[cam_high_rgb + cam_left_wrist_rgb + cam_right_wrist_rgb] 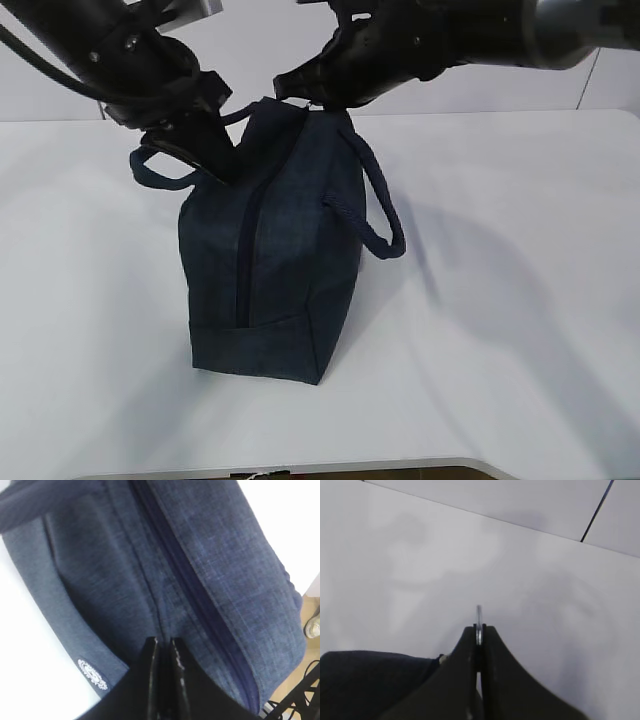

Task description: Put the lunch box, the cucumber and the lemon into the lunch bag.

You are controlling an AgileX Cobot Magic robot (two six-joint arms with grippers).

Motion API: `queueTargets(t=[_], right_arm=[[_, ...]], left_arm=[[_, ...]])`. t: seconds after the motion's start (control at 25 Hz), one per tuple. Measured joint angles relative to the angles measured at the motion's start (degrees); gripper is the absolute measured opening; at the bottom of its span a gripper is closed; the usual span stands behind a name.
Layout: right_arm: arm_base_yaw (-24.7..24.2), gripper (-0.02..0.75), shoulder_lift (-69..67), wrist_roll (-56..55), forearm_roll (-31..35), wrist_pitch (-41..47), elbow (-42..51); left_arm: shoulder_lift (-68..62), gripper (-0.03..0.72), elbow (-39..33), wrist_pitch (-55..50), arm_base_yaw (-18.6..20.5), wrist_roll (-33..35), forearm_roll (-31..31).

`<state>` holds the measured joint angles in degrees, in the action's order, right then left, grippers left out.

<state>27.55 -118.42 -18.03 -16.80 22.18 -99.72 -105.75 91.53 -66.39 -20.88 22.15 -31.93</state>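
The dark navy fabric lunch bag (272,250) stands zipped on the white tabletop (500,300). Left fingers (150,662) pinch its top fabric, steadying it; right fingers (469,645) clamp the metal ring pull (479,625) at the bag's far end.

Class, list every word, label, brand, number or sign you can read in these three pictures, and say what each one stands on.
No readable words or numbers in any view.
Round white logo: on the side of the dark navy fabric lunch bag, near its bottom edge in the left wrist view; a circular swirl pattern, any lettering too small and blurred to read.
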Motion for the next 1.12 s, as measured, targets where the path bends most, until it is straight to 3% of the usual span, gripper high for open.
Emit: queueTargets(t=[0.28, 0.76, 1.12], right_arm=[[-2.37, 0.005, -2.05, -6.85, 2.80, 3.65, -1.69], [-4.34, 0.005, -2.05, -4.67, 18.82, 9.73, -2.10], [-4.47, 0.005, -3.00, -3.97, 20.01, 10.70, -2.53]], left_arm=[[0.00, -0.009, 0.00, 1.34, 0.00, 0.10, 0.14], [0.00, -0.009, 0.00, -0.91, 0.00, 0.29, 1.43], [0.00, -0.009, 0.00, -1.27, 0.00, 0.62, 1.32]])
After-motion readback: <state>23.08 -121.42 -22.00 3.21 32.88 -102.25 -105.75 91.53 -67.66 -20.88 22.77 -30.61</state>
